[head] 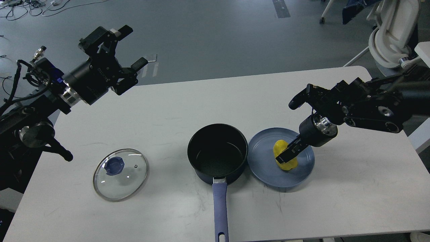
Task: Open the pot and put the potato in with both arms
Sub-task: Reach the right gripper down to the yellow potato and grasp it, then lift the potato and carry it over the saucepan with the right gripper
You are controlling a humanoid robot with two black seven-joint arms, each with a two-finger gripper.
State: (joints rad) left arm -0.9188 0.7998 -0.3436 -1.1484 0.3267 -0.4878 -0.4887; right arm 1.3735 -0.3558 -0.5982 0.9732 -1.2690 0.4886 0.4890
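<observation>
**Pot uncovered, potato under the right claw at the plate**

Pot (217, 153) sits near the middle of the white worktop (352, 188), uncovered, its black inside bare. Its long blue-purple handle (220, 210) runs straight toward the near edge. The glass lid (120, 174) with its blue knob lies flat on the worktop to the left of the pot, well apart from it.

Just to the right of the pot is a flat blue plate (265, 168), its rim touching or almost touching the pot's wall. The yellow potato (285, 155) shows within this plate's outline, toward its right half.

The right arm comes in from the right edge and bends down over the plate. The right claw (289, 152) is down at the potato, one dark finger lying across the front of the yellow lump. The second finger is hidden, so whether the claw is pinching the potato or only set against it cannot be told, nor whether the potato is lifted off the plate.

The left arm reaches in from the left edge and is raised above the far left corner of the worktop, well away from pot and lid. The left claw (129, 47) is spread wide, its two fingers clearly apart, with nothing between them.
</observation>
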